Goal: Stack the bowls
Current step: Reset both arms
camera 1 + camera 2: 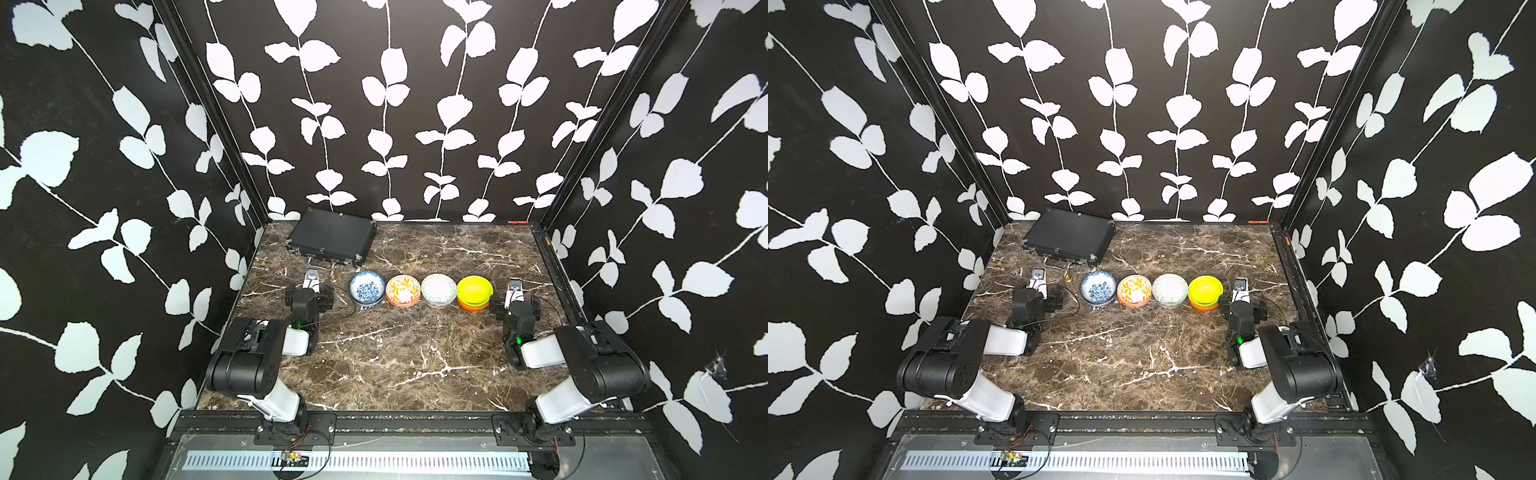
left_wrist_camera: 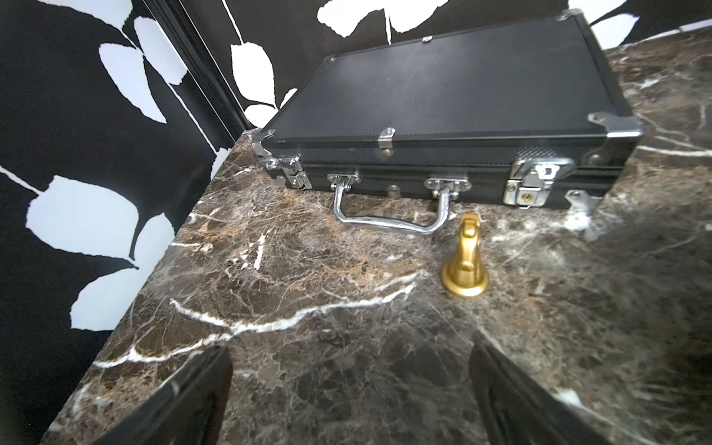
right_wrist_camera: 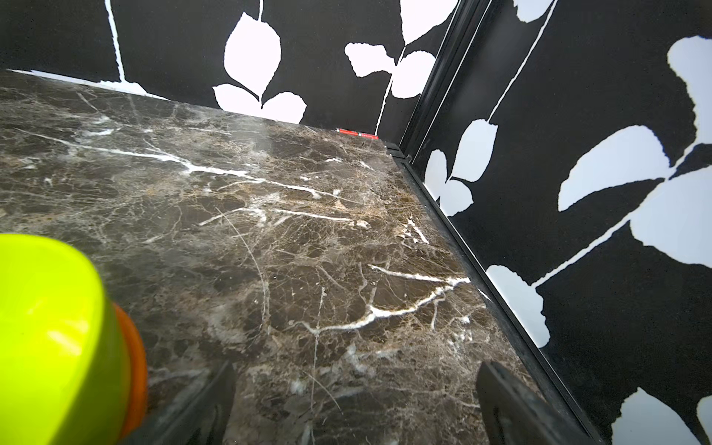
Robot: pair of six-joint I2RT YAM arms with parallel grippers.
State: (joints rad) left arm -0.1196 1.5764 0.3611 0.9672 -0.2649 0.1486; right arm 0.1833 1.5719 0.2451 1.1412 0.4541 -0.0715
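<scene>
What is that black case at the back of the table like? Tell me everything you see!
The black case lies flat and shut on the brown marble table, in the far left corner near the walls, turned a little askew. Its top looks finely textured, with shiny metal corner caps. On the front side are two silver latches and a curved silver handle folded down onto the table. A small gold figure stands upright close to the handle.
</scene>
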